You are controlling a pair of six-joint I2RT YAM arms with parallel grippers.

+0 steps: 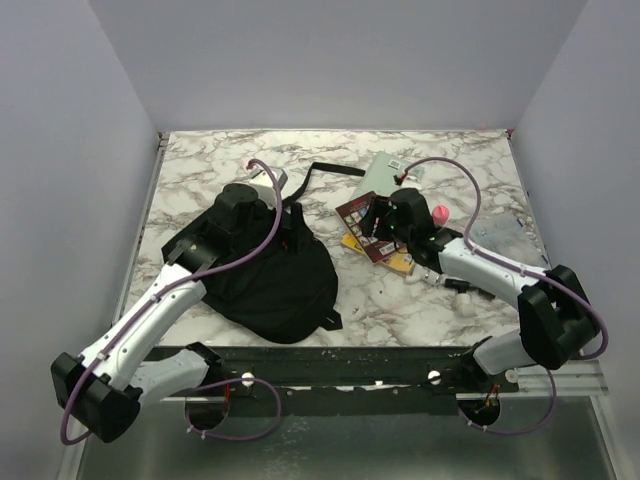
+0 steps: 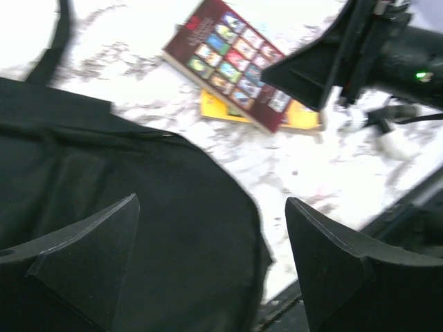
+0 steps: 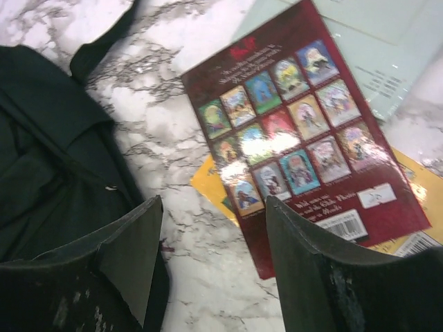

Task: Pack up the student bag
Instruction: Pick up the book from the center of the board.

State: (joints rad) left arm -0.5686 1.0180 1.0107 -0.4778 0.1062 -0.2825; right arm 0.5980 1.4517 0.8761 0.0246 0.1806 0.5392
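Our soft black fabric bag lies slumped on the left of the marbled table. Our left tool hovers over it, spread wide and empty; we judge it should pinch the fabric by the opening and lift. Our right tool, likewise spread and empty, hangs above a flat, glossy red book lying on a yellow book.

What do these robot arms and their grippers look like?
The left arm and right arm have white shells with chunky black joints. A thin purple cable loops along each. The left gripper and right gripper each have two wide, black, wedge-shaped fingers. The right gripper's look scuffed.
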